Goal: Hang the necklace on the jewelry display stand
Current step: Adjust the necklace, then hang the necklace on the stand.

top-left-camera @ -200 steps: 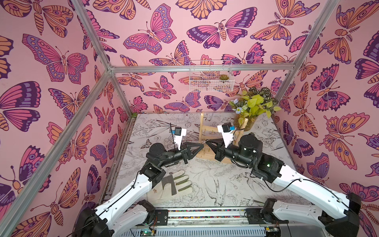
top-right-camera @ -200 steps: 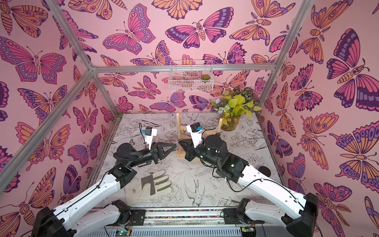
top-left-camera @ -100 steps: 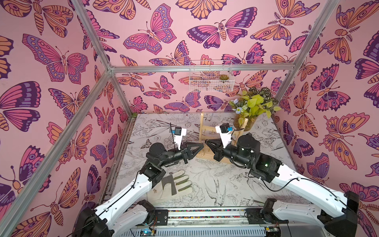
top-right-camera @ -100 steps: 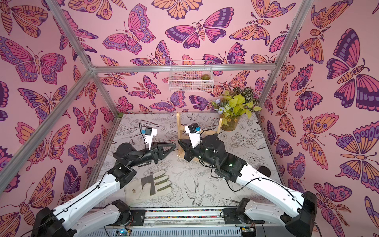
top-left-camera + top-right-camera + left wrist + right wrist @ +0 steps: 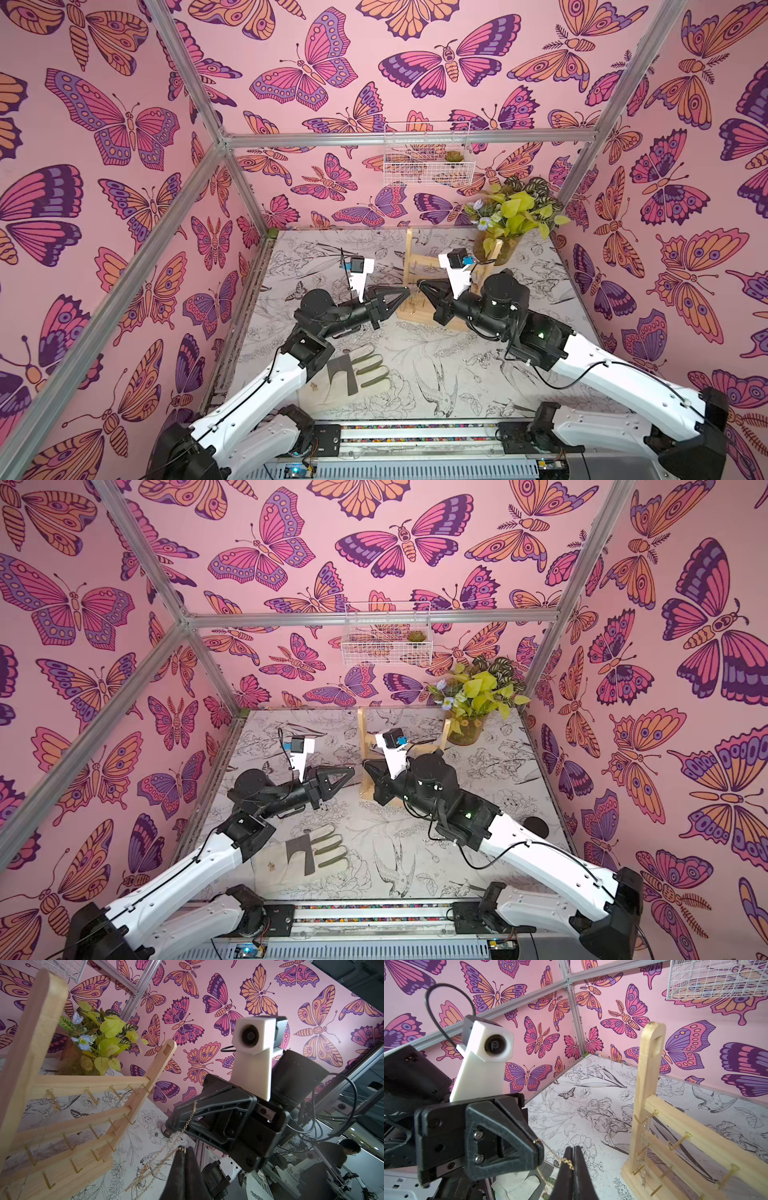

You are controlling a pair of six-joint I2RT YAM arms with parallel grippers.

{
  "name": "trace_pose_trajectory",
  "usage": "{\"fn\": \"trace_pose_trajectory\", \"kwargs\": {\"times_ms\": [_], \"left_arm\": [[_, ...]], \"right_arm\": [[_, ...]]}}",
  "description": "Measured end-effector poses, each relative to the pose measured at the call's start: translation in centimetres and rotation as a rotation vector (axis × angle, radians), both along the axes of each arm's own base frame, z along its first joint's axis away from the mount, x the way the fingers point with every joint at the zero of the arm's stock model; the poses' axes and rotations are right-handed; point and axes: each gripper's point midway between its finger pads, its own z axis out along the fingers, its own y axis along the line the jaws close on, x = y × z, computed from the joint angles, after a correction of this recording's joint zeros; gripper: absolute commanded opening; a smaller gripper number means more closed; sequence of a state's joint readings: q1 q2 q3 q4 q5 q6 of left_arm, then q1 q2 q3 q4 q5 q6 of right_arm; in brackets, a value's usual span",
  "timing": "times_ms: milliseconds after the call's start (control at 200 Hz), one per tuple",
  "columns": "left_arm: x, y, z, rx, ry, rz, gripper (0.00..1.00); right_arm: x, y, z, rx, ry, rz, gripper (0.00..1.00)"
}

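The necklace (image 5: 188,1120) is a thin gold chain stretched between my two grippers, with loose strands hanging below. My left gripper (image 5: 409,289) (image 5: 185,1149) is shut on one part of the chain. My right gripper (image 5: 419,285) (image 5: 573,1148) is shut on the necklace (image 5: 547,1150) a short way along. The two tips nearly meet in both top views, just in front of the left upright of the jewelry display stand (image 5: 409,262) (image 5: 362,737). The stand (image 5: 648,1084) (image 5: 87,1080) is light wood with rows of small gold hooks.
A work glove (image 5: 357,374) lies on the table near the left arm. A potted plant (image 5: 509,216) stands behind the stand at the back right. A white wire basket (image 5: 428,160) hangs on the back wall. A thin silver chain (image 5: 646,1138) hangs on the stand.
The right arm has edged slightly to the left, toward the left gripper. Both grippers remain shut on the chain in front of the stand.
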State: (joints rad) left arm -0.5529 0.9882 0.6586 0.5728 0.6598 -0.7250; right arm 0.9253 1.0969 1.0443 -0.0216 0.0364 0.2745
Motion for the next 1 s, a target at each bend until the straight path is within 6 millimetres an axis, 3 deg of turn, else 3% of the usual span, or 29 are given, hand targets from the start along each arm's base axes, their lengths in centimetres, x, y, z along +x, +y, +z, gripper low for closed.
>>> {"fn": "trace_pose_trajectory", "kwargs": {"times_ms": [325,751,1001], "left_arm": [[2.3,-1.3,0.8,0.010,-0.003,-0.003,0.00],[3.7,-3.9,0.6,0.025,0.006,-0.110,0.00],[4.4,-5.7,-1.7,0.059,0.062,-0.159,0.00]], "right_arm": [[0.5,-2.1,1.6,-0.027,-0.104,-0.080,0.00],[4.2,-6.5,1.8,-0.073,-0.147,-0.222,0.00],[5.6,-8.2,0.7,-0.089,-0.128,-0.259,0.00]]}}
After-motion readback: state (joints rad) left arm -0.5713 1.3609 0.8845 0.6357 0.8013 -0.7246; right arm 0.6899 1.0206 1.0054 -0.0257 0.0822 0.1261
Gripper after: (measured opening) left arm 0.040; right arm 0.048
